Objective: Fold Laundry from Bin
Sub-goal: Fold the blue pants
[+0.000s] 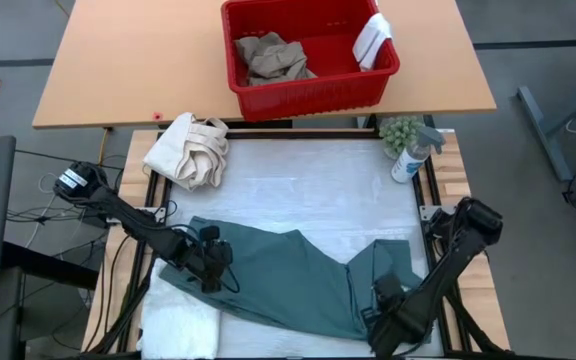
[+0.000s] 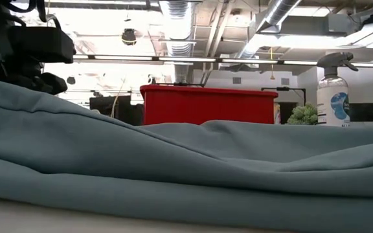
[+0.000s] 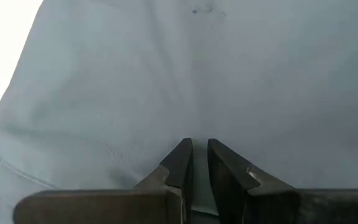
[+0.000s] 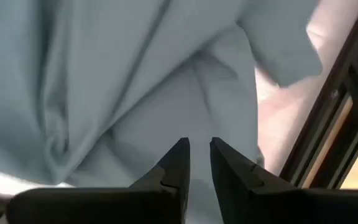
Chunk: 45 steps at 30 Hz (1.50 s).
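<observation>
Early-to-mid stage. Teal-green garment [image 1: 288, 275] lies spread on the near half of the bench [image 1: 298, 175], not yet folded, rumpled at its right end. White towel [image 1: 180, 322] lies under its near-left edge. Left gripper [image 1: 211, 262] sits on the garment's left part, fingers [image 3: 180, 163] nearly closed, pinching a thin fold of teal cloth. Right gripper [image 1: 386, 300] is at the garment's right part; fingers [image 4: 178, 163] nearly together over the cloth, cannot tell if they hold it. Red bin [image 1: 308, 95] sits on the far wooden table: tan khaki trousers [image 1: 271, 57] inside, small white cloth [image 1: 372, 40] draped at its right rim. Both left to fold. Cream canvas bundle [image 1: 188, 150] and spray bottle [image 1: 413, 155] sit aside.
</observation>
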Tool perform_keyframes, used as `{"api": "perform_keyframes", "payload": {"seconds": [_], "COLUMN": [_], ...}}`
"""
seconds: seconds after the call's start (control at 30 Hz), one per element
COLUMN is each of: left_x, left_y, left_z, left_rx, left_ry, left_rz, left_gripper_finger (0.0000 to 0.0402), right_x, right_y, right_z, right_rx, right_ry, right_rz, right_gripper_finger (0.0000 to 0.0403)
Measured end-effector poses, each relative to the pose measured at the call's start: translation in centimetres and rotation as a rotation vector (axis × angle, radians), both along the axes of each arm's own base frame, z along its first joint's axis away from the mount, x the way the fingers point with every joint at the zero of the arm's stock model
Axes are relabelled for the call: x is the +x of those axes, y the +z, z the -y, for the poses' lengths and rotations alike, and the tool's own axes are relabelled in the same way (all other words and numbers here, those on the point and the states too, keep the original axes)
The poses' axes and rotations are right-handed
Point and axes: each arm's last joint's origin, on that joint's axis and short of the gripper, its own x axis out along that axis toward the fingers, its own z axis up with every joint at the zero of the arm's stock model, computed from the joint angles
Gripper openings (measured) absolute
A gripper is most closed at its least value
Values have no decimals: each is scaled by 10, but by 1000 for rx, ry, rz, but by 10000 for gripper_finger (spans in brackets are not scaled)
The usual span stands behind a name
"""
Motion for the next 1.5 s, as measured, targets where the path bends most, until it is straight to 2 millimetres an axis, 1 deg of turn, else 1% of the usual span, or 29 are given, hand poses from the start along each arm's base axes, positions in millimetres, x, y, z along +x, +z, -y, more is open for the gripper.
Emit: {"api": "perform_keyframes", "payload": {"seconds": [0.07, 0.2, 0.37, 0.47, 0.63, 0.73, 0.83, 0.93, 1.03, 1.17, 1.23, 1.3, 1.33, 1.43, 1.5], "left_x": [-1, -2, -5, -6, -7, -8, -8, -9, -10, -10, -10, -11, -11, -11, -11], "left_y": [0, -1, -2, -2, -3, -3, -3, -3, -4, -4, -4, -4, -4, -4, -4], "left_z": [0, -1, -3, -3, -4, -4, -5, -6, -7, -7, -7, -7, -7, -7, -7], "left_rx": [5, 12, 28, 33, 37, 52, 75, 93, 101, 107, 107, 104, 104, 105, 105], "left_ry": [0, 1, 0, -1, -2, -18, -41, -42, -36, -34, -30, -15, -13, -13, -12], "left_rz": [-7, -18, -54, -68, -75, -86, -94, -100, -106, -110, -110, -109, -109, -109, -109], "left_gripper_finger": [39, 39, 39, 39, 39, 39, 39, 39, 39, 39, 39, 39, 39, 39, 39], "right_x": [0, 2, 18, 30, 57, 71, 77, 79, 82, 94, 100, 101, 97, 81, 65], "right_y": [-6, -20, -47, -65, -92, -105, -114, -123, -128, -124, -114, -94, -80, -36, -9], "right_z": [-4, -9, -9, -4, 18, 34, 53, 80, 108, 145, 162, 173, 176, 182, 184], "right_rx": [-10, -40, -42, -58, -52, -79, -167, -233, -283, -343, -324, -303, -297, -287, -266], "right_ry": [-40, -55, -21, 12, 120, 179, 244, 257, 274, 279, 301, 298, 301, 275, 230], "right_rz": [-8, -58, -129, -176, -271, -312, -330, -377, -408, -358, -335, -295, -285, -227, -185], "right_gripper_finger": [83, 72, 61, 56, 54, 54, 53, 53, 53, 53, 54, 54, 54, 54, 54]}}
